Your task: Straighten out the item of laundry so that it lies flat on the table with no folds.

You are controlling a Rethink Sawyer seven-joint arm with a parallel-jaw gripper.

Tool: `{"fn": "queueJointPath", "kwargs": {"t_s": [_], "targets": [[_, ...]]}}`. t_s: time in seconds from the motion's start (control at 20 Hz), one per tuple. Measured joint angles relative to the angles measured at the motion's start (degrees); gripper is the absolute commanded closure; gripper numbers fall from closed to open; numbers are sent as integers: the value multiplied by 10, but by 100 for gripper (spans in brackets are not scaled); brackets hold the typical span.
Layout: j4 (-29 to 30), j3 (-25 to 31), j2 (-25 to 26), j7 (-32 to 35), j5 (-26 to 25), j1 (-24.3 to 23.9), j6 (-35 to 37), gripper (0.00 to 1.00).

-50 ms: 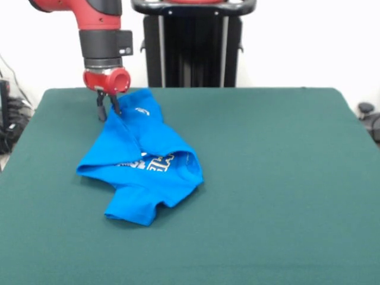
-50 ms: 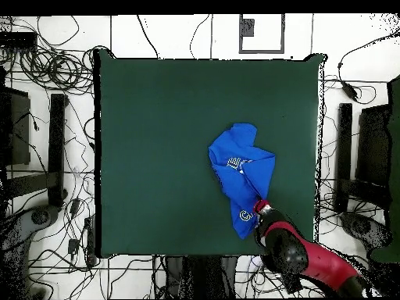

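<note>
So the blue T-shirt [image 1: 142, 169] is lying crumpled on the green desk [image 1: 267, 178], folded over itself so only bits of the white lettering peek out. It sits toward the edge nearest the robot, off to one side in the overhead view. The pincer [image 1: 108, 110] is down at the shirt's far corner, its two fingers open at the fabric there.
</note>
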Motion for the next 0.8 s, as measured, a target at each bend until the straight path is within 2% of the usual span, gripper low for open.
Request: {"fn": "queueJointPath", "kwargs": {"t_s": [0.3,0.8], "targets": [[0,0,-13,0,-1,-4,0,0],[0,3,-45,0,-14,-51,0,0]]}}
